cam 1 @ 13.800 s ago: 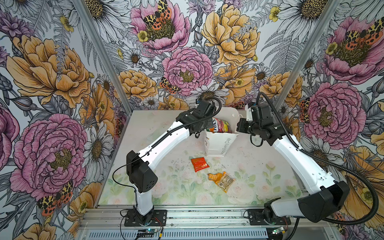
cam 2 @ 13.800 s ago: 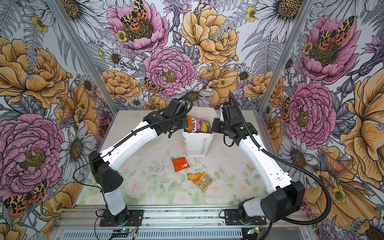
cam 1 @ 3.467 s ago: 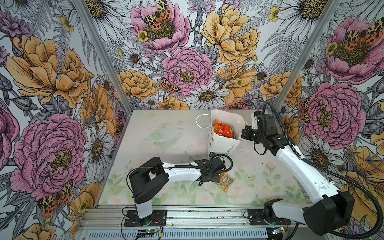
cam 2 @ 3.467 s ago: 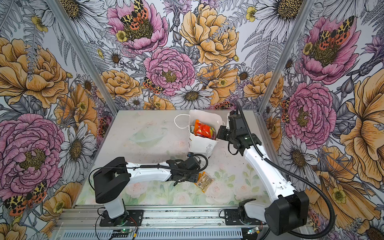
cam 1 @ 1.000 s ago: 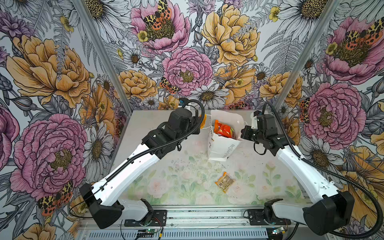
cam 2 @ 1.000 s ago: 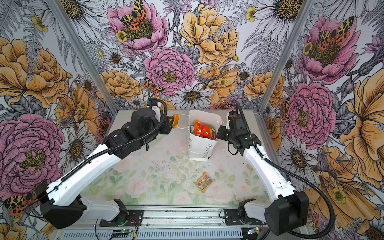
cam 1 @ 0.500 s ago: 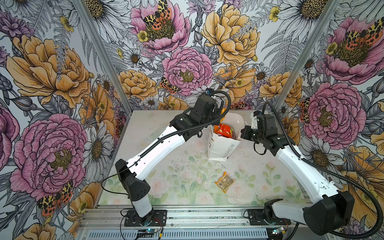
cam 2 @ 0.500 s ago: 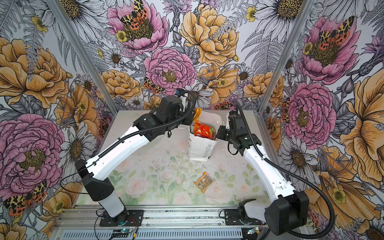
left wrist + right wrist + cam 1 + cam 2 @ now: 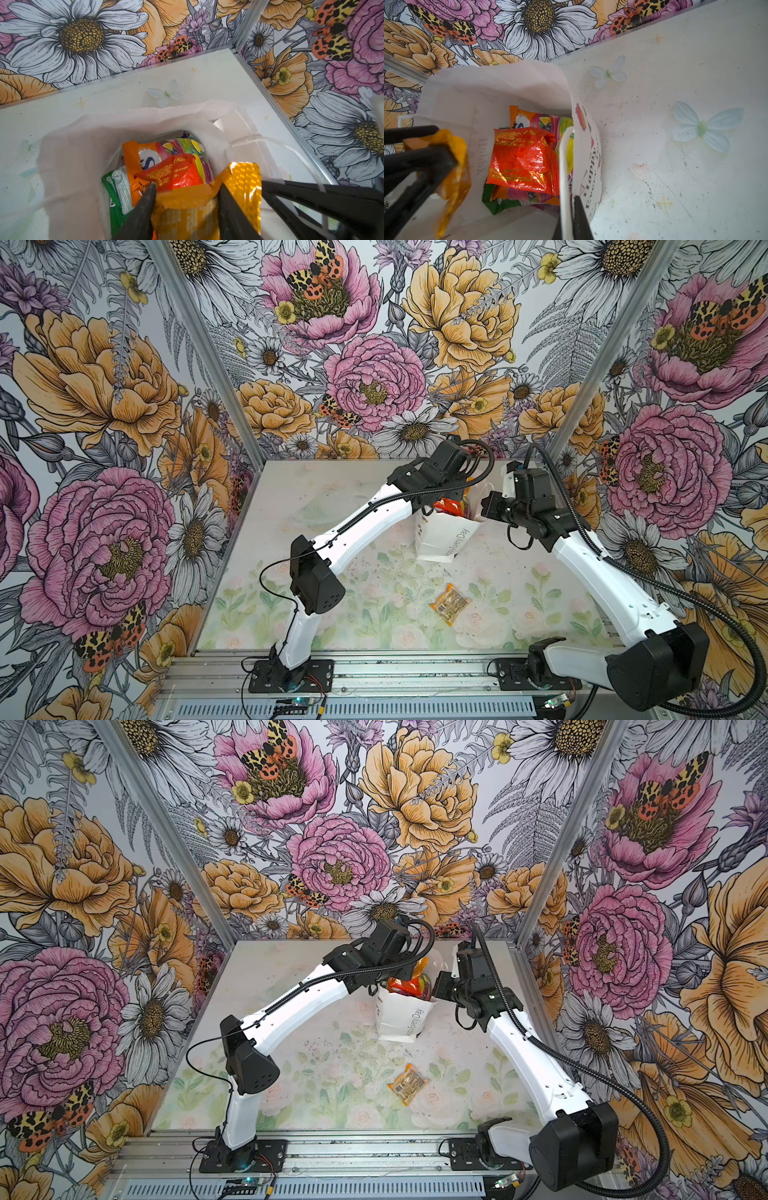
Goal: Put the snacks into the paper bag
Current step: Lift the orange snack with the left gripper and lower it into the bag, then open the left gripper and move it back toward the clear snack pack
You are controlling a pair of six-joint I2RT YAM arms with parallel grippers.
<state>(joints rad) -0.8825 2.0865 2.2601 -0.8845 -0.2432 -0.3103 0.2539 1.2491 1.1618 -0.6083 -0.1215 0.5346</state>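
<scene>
A robot lab booth: printed flower walls point(image 9: 374, 385), aluminium rail point(image 9: 415, 674).

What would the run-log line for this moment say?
left claw: shut on small orange packet, over paper bag mouth | right claw: shut on paper bag rim | table: clear packet lying outside

Bright, even light fills both top views — shadows on the table point(image 9: 332, 481) lie soft and faint. In the wrist views glare flashes off the red-orange packet point(image 9: 521, 158); the near wall of the paper bag point(image 9: 83, 145) blurs close to the lens.
</scene>
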